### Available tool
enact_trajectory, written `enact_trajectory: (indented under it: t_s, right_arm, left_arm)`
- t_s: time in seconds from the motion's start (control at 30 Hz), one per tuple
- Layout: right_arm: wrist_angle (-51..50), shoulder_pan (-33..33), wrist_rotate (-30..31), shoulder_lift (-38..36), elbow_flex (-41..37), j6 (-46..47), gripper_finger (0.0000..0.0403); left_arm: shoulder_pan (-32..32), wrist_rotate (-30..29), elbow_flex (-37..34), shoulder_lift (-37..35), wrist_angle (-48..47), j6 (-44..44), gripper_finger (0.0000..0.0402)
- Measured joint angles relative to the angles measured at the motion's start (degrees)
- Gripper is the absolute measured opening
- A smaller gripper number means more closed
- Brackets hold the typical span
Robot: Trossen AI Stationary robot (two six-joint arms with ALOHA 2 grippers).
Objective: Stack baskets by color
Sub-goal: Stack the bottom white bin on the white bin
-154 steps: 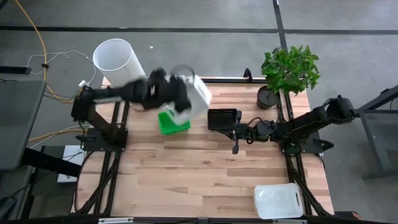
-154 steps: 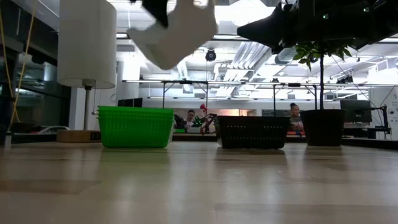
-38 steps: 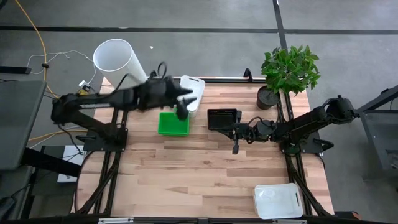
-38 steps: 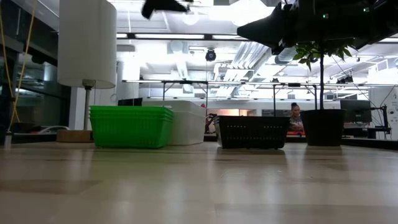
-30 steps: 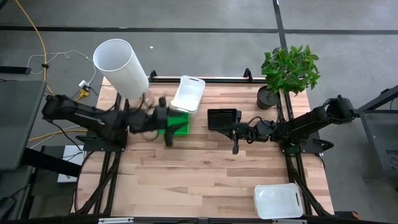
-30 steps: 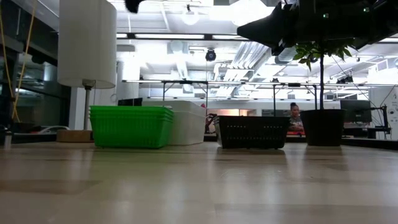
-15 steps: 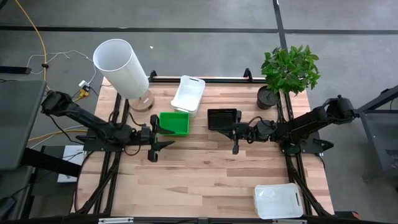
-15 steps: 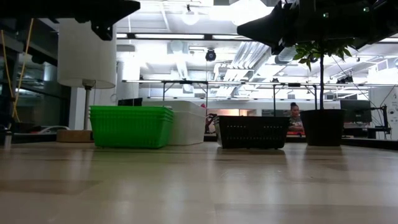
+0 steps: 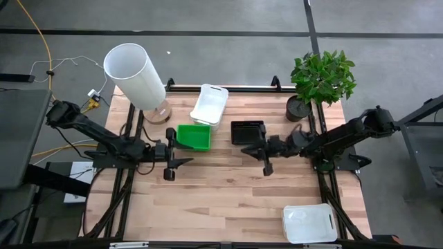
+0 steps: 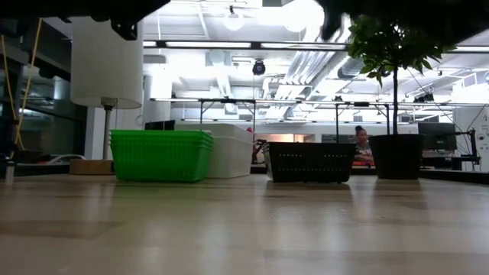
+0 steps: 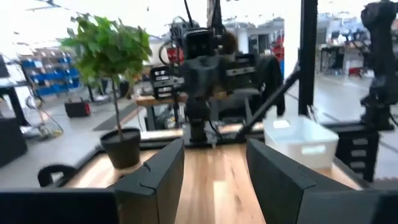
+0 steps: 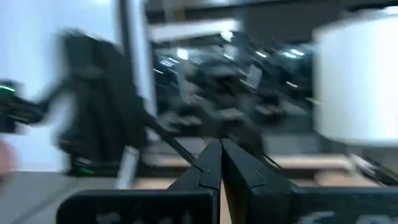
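A stack of green baskets (image 9: 194,136) (image 10: 162,155) rests on the table at the far middle. A white basket (image 9: 210,105) stands just behind it and a black basket (image 9: 247,131) to its right. Another white basket (image 9: 309,223) (image 11: 301,140) lies at the near right corner. My left gripper (image 9: 176,158) (image 11: 214,155) hovers open, level, just left of and nearer than the green stack, holding nothing. My right gripper (image 9: 250,149) (image 12: 221,155) is shut and empty, just nearer than the black basket.
A tall white cylinder (image 9: 135,72) (image 10: 107,53) stands at the far left corner. A potted plant (image 9: 322,79) (image 10: 396,156) stands at the far right corner. Bare wooden tabletop (image 9: 221,200) fills the near half.
My left gripper has drawn back from over the green stack toward the table's left and near edges, sinking and tipping to level, now open. My right gripper has risen a little and turned, staying shut. The white basket that my left gripper held up now stands behind the green stack.
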Motion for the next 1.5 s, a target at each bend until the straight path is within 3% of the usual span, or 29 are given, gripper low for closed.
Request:
enact_trajectory:
  t_s: [0.1,0.17,0.23,0.3,0.37,0.43,0.57,0.7,0.93,1.1,1.27,1.5]
  right_arm:
    - [-2.63,0.19,-7.87,0.0,4.76,1.91,0.0]
    - [-10.12,1.6,-9.25,0.0,9.43,2.37,0.0004]
    - [-24.32,4.21,-5.44,0.0,15.12,-0.35,0.0013]
    - [-43.22,7.47,3.41,0.59,21.91,-2.98,0.0028]
    - [-60.55,10.88,12.75,2.13,28.56,-1.67,0.0049]
    - [-75.24,14.15,18.24,3.99,34.39,3.05,0.0072]
    - [-97.67,20.56,21.31,7.95,43.73,17.2,0.0116]
    - [-113.9,26.31,19.1,11.39,49.19,32.01,0.0147]
    - [-124.16,34.4,6.37,13.94,49.28,51.08,0.0165]
    - [-126.59,38.38,3.75,14.89,47.07,59.63,0.0165]
    - [-126.71,40.57,2.46,14.91,43.25,65.63,0.0165]
    - [-124.47,41.06,-7.45,14.93,37.18,70.24,0.0165]
  left_arm:
    - [0.02,-0.53,0.33,-0.43,0.24,0.28,0.0161]
    - [0.0,-0.53,0.33,-0.43,-0.27,0.26,0.0161]
    - [-0.02,-0.51,0.35,-0.48,-0.73,-0.19,0.0161]
    - [-0.02,-0.52,0.36,-0.47,-1.89,-0.62,0.0161]
    - [-0.02,-0.52,0.36,-0.47,-2.45,-1.1,0.0161]
    - [-0.02,-0.52,0.36,-0.47,-2.9,-1.29,0.0161]
    - [-0.02,-0.52,0.36,-0.46,-2.96,-2.1,0.0161]
    - [-0.02,-0.5,0.36,-0.45,-2.94,-2.13,0.0161]
    - [-0.02,-0.5,0.38,-0.45,-3.01,-2.3,0.0161]
    - [-0.02,-0.48,0.4,-0.45,-3.17,-2.3,0.0161]
    - [-0.02,-0.46,0.4,-0.45,-3.19,-2.32,0.0161]
    - [0.0,-0.44,0.4,-0.45,-3.21,-3.18,0.0161]
